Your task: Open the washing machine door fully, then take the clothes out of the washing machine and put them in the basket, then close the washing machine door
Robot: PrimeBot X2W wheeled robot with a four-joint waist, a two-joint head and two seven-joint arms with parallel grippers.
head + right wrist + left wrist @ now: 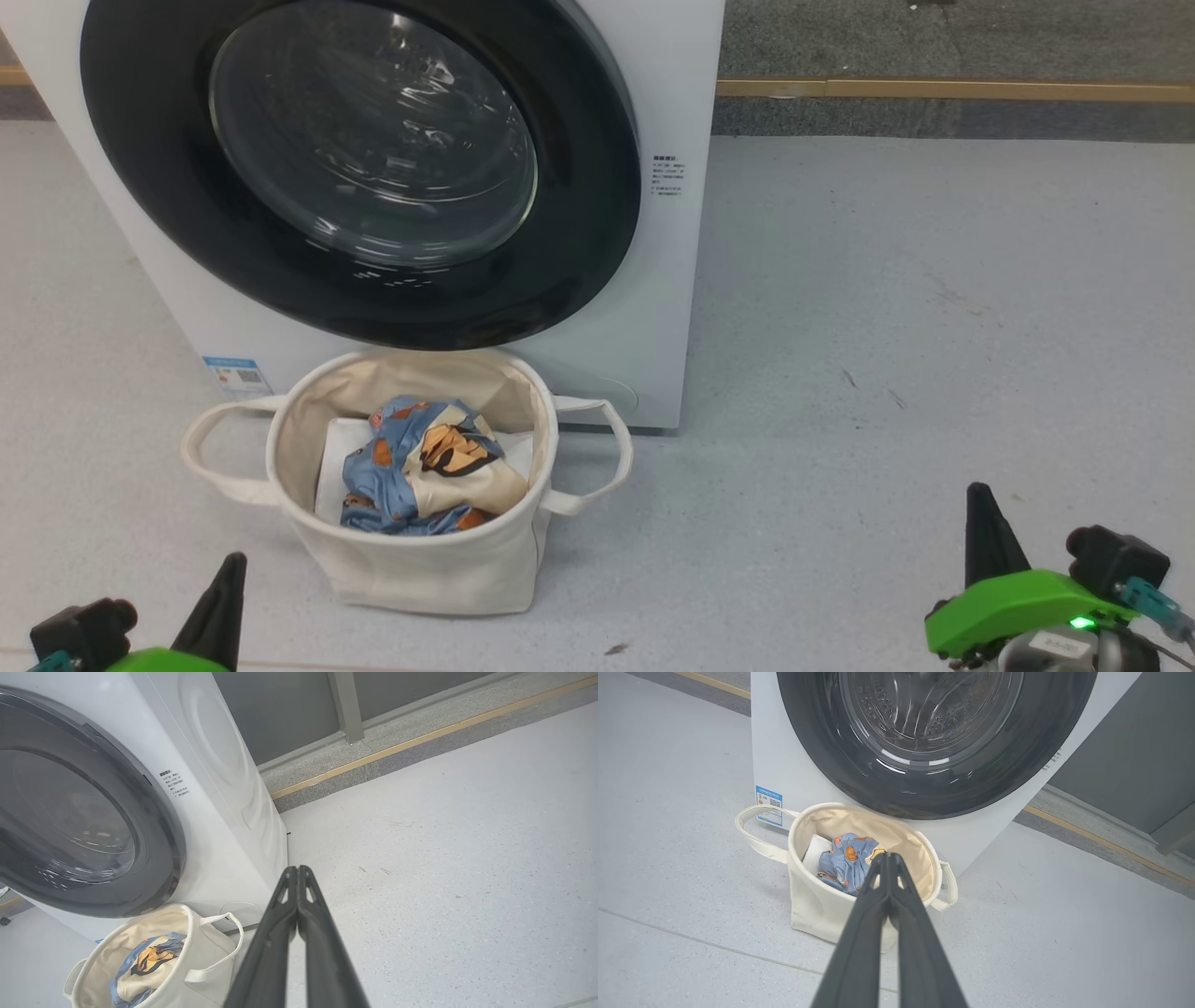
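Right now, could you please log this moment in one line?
door shut | clothes in basket | left gripper jaws shut, empty | right gripper jaws shut, empty

The pale grey speckled floor (915, 355) carries the white washing machine (667, 308) and, just before it, the cream basket (420, 569); a small dark speck (616, 648), perhaps debris, lies near the basket.

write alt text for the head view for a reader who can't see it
A white washing machine with its black-rimmed door shut stands behind a cream basket holding blue bear-print clothes on a white sheet. The left claw and right claw sit at the bottom corners, touching nothing.
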